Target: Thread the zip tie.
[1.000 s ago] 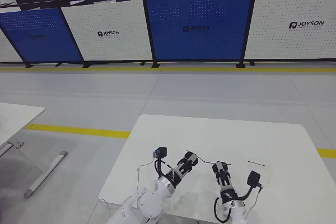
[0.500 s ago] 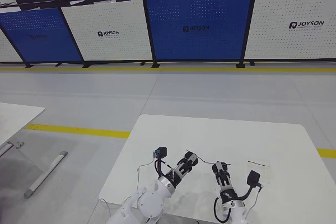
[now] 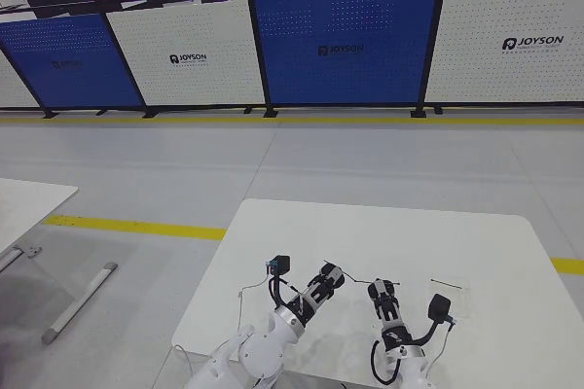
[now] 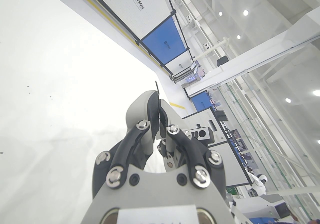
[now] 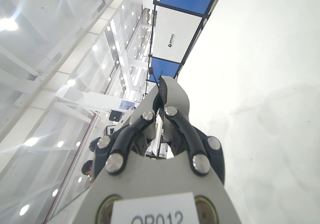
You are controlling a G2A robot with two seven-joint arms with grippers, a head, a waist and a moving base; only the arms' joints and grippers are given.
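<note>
Top view, lower middle of frame: both claws were held well above the white worktop [image 3: 389, 229], side by side with a small gap between them. The left claw [image 3: 333, 276] was slightly right of the middle of frame. The right claw [image 3: 379, 288] was just to its right and slightly lower.

Left claw: pinched shut on a thin black strip, taken to be the tail [image 4: 156, 85] of the zip tie [image 5: 155, 78]. In the left wrist view a short tip stood out past the fingertips. In the top view that strip ran on a slant, upper left to lower right, with its lower end aimed at the gap.

Right claw: also clamped shut, on the end carrying the head [image 5: 151, 70]. The head was a small square block, clear of the fingertips on a short neck. In the top view the strip there lay nearly level across the frame, its left end facing the left claw.

Could not tell whether the two held pieces joined in one loop; the strip was too thin to trace.

Judgement: threading not yet done. Tail and head were near but apart. In the top view the head lay to the right of the tail tip. The tail would therefore need to travel rightward and swing from its slant onto the head's level axis before entering the slot. Which way the slot faced was not legible. The left claw carried the free tip, so it looked the likelier one to feed, with the right claw holding the head steady.

A loose strip [image 3: 446, 284], black, lay flat on the worktop further right, well apart from both claws.
</note>
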